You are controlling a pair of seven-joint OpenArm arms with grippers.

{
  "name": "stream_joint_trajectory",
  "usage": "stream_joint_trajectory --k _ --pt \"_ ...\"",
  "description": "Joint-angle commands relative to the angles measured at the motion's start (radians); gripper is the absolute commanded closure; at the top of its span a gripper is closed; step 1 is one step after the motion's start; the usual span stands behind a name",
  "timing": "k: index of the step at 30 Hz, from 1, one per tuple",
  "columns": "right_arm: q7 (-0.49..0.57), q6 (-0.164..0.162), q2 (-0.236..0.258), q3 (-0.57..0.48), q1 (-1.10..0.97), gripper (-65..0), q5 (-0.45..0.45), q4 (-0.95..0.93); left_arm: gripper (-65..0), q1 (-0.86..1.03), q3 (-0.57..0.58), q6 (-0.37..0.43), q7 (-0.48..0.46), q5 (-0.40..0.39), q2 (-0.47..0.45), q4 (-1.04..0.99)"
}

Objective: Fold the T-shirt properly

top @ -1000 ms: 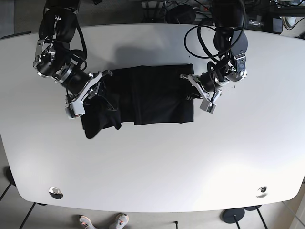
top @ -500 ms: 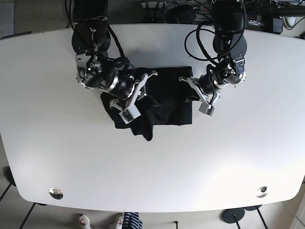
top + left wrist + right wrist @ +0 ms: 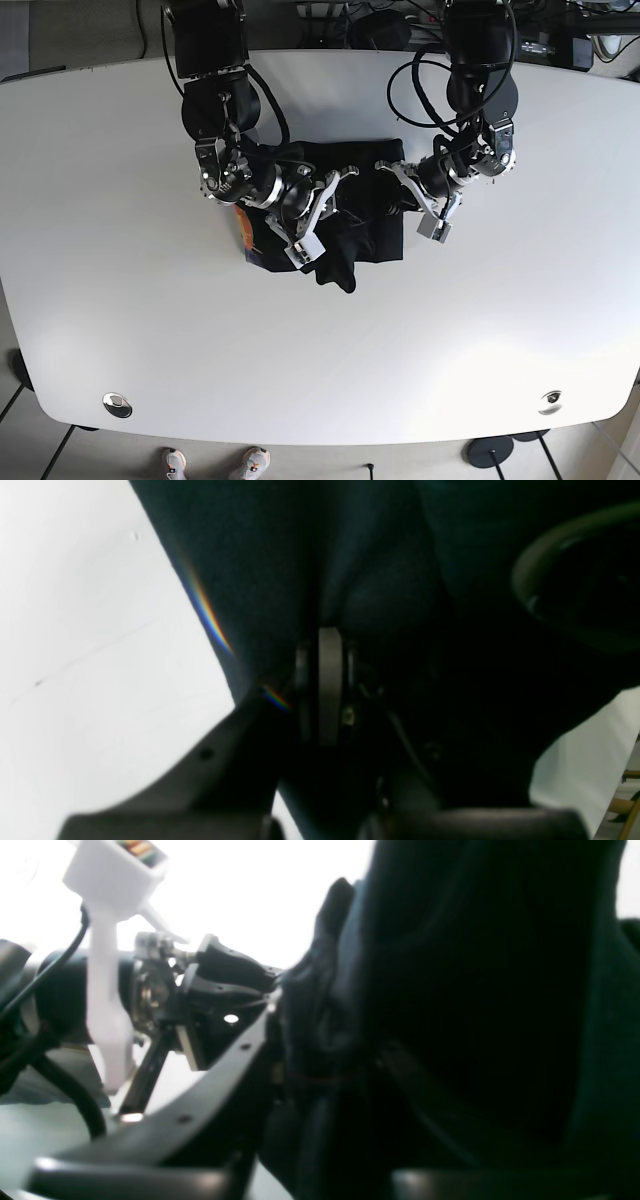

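A black T-shirt lies bunched in the middle of the white table. My right gripper is shut on a fold of its left side, held over the shirt's middle, and a loose tail of cloth hangs toward the front. In the right wrist view the dark cloth fills the right half of the frame, pinched at my right gripper. My left gripper is shut on the shirt's right edge. In the left wrist view the cloth wraps my left gripper. An orange patch shows at the shirt's left end.
Cables and equipment crowd the table's far edge. Two round metal fittings sit near the front corners. A person's shoes show on the floor below the front edge. The other arm's white camera mount appears in the right wrist view.
My right gripper has carried the shirt's left side rightward, from the far left to over the middle, close to my left gripper. The left gripper has stayed put, holding the right edge.
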Motion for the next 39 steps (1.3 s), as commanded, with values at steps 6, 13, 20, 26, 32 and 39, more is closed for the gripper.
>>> stream_joint_trajectory --k 6,13,20,26,32,39 --pt "0.021 0.006 -0.015 -0.001 0.018 -58.7 0.032 0.123 0.0 -0.001 -0.001 0.014 0.053 0.046 -0.005 0.003" --pt "-0.050 0.017 0.031 0.003 -0.057 -58.8 0.032 0.401 0.0 0.006 -0.115 0.010 0.055 0.043 -0.007 0.136" --pt "-0.047 0.018 0.166 -0.104 -0.123 -58.8 0.031 0.416 0.0 0.091 -0.270 -0.001 0.058 0.045 -0.063 0.296" --pt "-0.047 0.018 0.171 -0.218 -0.085 -51.4 0.023 0.436 0.0 0.175 -0.448 -0.077 0.058 0.048 -0.117 0.402" --pt "0.022 0.008 0.159 -0.368 0.032 -51.4 0.015 0.343 0.0 0.249 -0.576 -0.077 0.058 0.048 -0.201 0.399" --pt "0.205 0.006 0.077 -0.495 0.079 -50.9 -0.308 0.113 0.0 0.290 -0.609 -0.077 0.058 0.049 -0.197 0.399"
